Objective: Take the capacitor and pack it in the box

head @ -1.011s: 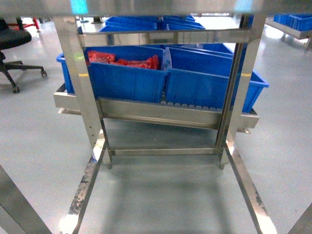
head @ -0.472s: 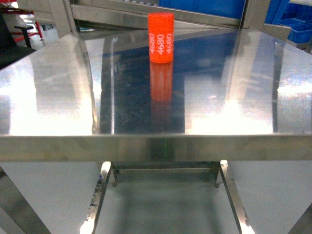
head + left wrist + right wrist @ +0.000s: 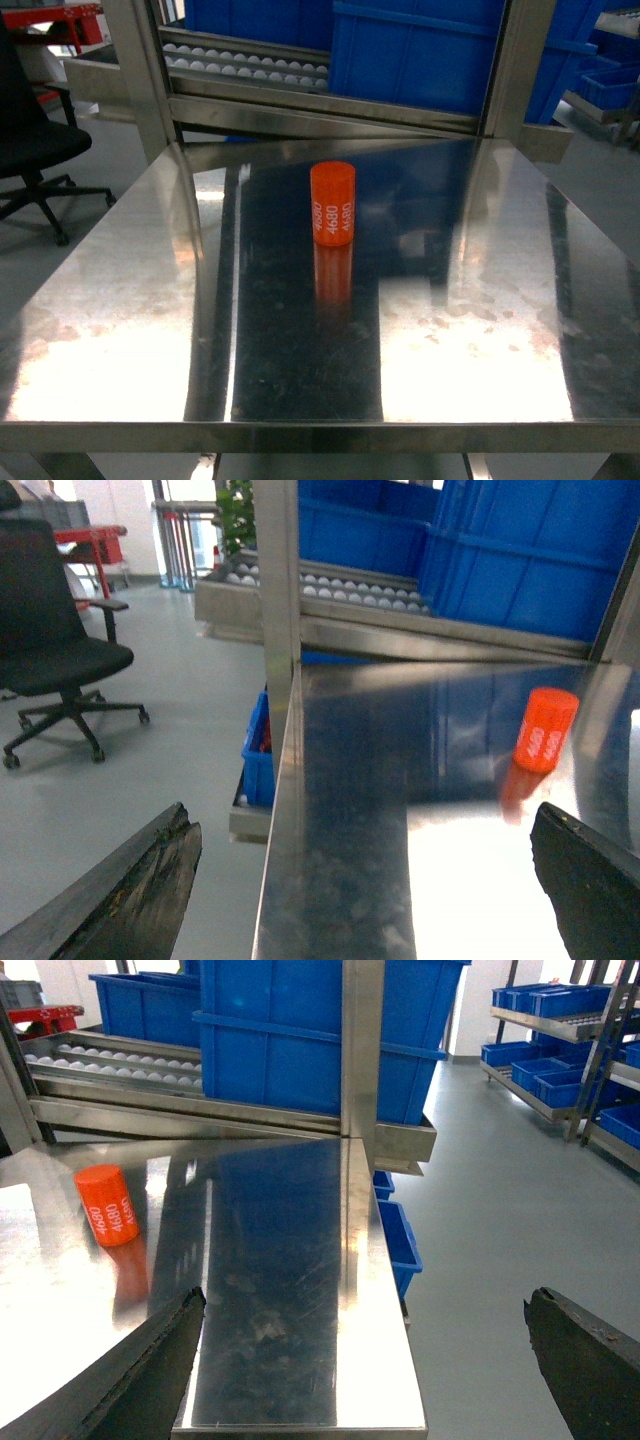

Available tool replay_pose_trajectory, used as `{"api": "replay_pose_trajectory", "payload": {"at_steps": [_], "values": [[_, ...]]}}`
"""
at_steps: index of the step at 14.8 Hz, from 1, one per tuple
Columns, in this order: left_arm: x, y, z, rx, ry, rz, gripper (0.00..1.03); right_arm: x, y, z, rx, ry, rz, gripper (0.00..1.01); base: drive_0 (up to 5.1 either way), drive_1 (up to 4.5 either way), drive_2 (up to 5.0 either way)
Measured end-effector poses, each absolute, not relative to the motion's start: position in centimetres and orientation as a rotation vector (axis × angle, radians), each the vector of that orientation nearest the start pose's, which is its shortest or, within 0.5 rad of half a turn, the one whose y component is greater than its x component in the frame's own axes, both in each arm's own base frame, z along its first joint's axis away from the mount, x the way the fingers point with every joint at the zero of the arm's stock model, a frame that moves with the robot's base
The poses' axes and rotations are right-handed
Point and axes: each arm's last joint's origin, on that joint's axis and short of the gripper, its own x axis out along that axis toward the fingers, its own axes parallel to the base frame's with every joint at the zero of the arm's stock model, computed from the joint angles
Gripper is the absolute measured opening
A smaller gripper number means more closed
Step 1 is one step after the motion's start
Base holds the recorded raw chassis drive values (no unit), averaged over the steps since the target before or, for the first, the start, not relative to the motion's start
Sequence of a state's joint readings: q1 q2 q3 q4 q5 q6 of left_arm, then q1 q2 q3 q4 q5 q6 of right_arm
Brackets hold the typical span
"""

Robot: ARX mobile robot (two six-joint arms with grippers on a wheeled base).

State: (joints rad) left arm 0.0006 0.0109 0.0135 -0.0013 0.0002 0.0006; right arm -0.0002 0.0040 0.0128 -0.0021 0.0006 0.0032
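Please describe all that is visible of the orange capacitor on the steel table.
The capacitor is a small bright orange cylinder with a flat top and white "4680" printed repeatedly on its side. It looks smooth, and it stands upright near the middle of the shiny steel table, toward the far edge. Only the tabletop touches it, and its reflection shows beneath. No gripper touches it.

One capacitor (image 3: 332,203), one steel table (image 3: 120,300), one black office chair (image 3: 55,650), several blue crates (image 3: 300,1030)

Ahead of me a steel bench (image 3: 130,300) gleams; behind it blue crates (image 3: 420,55) sit on a roller rack (image 3: 245,70). A black office chair (image 3: 30,150) stands far left.
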Motion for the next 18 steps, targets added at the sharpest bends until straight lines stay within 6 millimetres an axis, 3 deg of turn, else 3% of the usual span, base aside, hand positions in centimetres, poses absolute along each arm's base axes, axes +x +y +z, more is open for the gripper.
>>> {"api": "replay_pose_trajectory", "payload": {"at_steps": [14,16,18], "values": [[9.8,0.0,16.7,0.001,0.002,0.001,0.98,9.7,0.0,16.7,0.002,-0.004,0.000,0.98,0.0,0.00,0.0],[11.3,-1.4,17.2,-0.058,0.021,0.011,0.98,9.7,0.0,16.7,0.002,-0.003,0.000,0.98,0.0,0.00,0.0],[15.3,-3.9,19.4,-0.083,-0.008,-0.137,0.98,9.7,0.0,16.7,0.002,-0.004,0.000,0.98,0.0,0.00,0.0]]}}
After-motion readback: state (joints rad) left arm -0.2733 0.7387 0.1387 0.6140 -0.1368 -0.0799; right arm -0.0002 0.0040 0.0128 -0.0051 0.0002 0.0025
